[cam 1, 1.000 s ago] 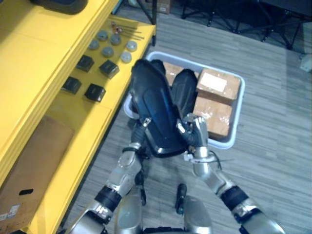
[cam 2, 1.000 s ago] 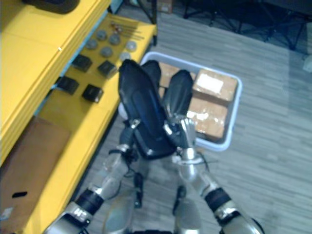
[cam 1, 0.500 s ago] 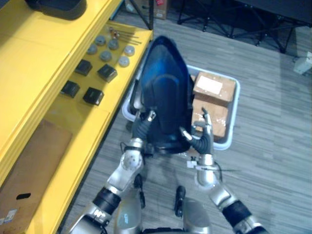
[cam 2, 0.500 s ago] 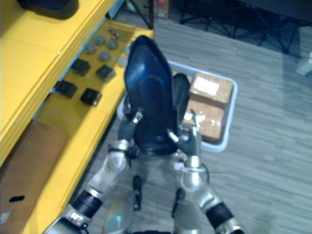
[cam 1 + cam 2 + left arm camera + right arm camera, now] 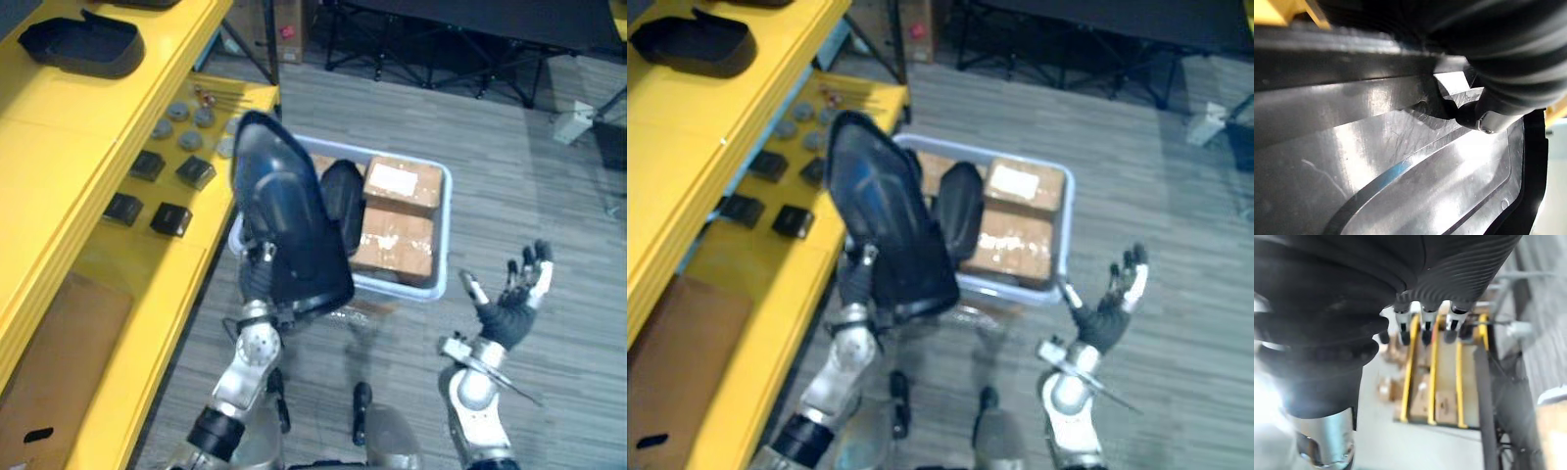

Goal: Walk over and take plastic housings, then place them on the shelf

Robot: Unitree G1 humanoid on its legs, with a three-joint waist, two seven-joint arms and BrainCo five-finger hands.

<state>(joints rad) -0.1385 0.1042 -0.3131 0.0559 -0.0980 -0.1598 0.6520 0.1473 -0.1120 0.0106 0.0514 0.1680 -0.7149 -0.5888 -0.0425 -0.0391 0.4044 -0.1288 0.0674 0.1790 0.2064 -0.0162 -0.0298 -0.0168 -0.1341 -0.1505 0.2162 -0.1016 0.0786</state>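
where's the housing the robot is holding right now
Left of centre in the eye views, the black housing is held up in the left hand, between the yellow shelf and the white bin of cardboard boxes.

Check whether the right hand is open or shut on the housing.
Open. The right hand is raised apart over the floor, fingers spread and empty; the left hand alone holds the black plastic housing.

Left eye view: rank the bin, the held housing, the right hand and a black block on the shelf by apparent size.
1. bin, though partly hidden
2. held housing, nearer the camera, so it looks close to the bin
3. right hand
4. black block
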